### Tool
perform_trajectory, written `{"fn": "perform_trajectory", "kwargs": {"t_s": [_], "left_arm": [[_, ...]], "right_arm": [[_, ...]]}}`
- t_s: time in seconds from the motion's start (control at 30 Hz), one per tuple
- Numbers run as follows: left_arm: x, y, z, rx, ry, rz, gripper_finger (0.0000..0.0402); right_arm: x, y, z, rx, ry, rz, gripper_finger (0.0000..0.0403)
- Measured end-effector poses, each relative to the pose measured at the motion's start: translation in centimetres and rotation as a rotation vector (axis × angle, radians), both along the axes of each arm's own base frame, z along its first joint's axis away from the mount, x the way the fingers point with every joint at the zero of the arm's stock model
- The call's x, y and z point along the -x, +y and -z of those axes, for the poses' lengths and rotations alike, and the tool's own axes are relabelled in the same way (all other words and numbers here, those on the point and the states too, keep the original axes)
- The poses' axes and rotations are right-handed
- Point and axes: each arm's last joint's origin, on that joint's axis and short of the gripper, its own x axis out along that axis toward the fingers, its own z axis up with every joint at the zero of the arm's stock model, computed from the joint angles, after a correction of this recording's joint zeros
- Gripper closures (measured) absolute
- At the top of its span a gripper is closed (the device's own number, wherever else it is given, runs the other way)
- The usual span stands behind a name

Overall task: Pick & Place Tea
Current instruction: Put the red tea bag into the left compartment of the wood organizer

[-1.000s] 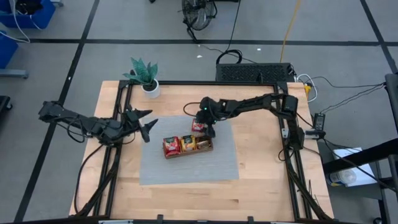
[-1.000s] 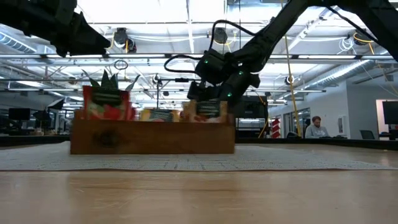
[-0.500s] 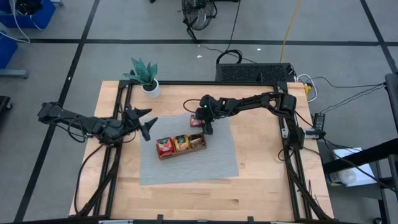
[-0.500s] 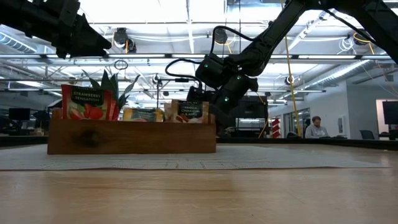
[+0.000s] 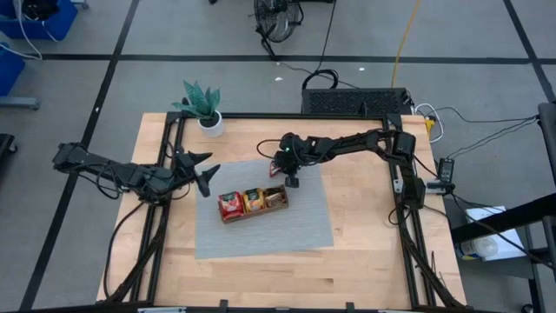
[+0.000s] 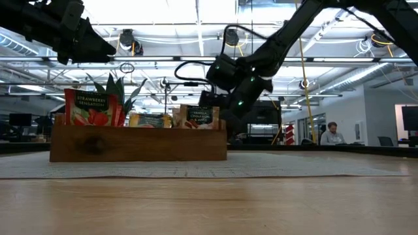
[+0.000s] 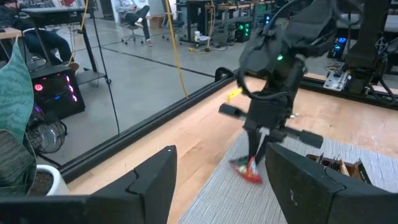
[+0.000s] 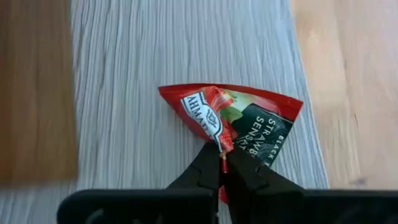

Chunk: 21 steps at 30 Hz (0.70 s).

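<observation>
While the right gripper [image 8: 222,163] pinches it, the red tea sachet [image 8: 239,127] sits clamped between the two dark fingertips, which have closed on its near edge and crumpled it upward. The sachet lies on the grey mat [image 5: 300,222], just beyond the far right corner of the wooden tray [image 5: 253,203], close to it though I cannot tell whether they touch.

It is a small, flat, red packet with a white brand label, a dark panel with white lettering and a bit of green, now bent into a ridge where the fingers meet. From the left wrist view it shows as a red scrap [image 7: 247,172] low under the gripper, at the mat.

Half a second ago the sachet lay flat behind the tray with the gripper over it; since then the fingers have clenched on it. A second ago the tray stood farther right on the mat.

Left of the tray, the left gripper [image 5: 201,172] hovers with its fingers spread, holding nothing.
</observation>
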Motion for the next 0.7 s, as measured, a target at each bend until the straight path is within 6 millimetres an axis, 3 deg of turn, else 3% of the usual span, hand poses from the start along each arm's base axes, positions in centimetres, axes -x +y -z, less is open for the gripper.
{"fn": "perform_trajectory", "kwargs": {"t_s": [0.3, 0.47, 0.7], "left_arm": [[0.0, 0.0, 0.1, 0.008, 0.000, 0.001, 0.0158], [0.0, 0.0, 0.0, 0.000, 0.005, 0.005, 0.0158], [0.0, 0.0, 0.0, 0.022, -0.011, 0.001, 0.0158]], "right_arm": [[0.8, 1.5, -7.0, 0.171, -0.167, -0.013, 0.0402], [1.6, 2.5, -8.9, 0.111, -0.316, -0.127, 0.0402], [1.6, 5.2, -9.1, -0.009, -0.533, -0.339, 0.0403]]}}
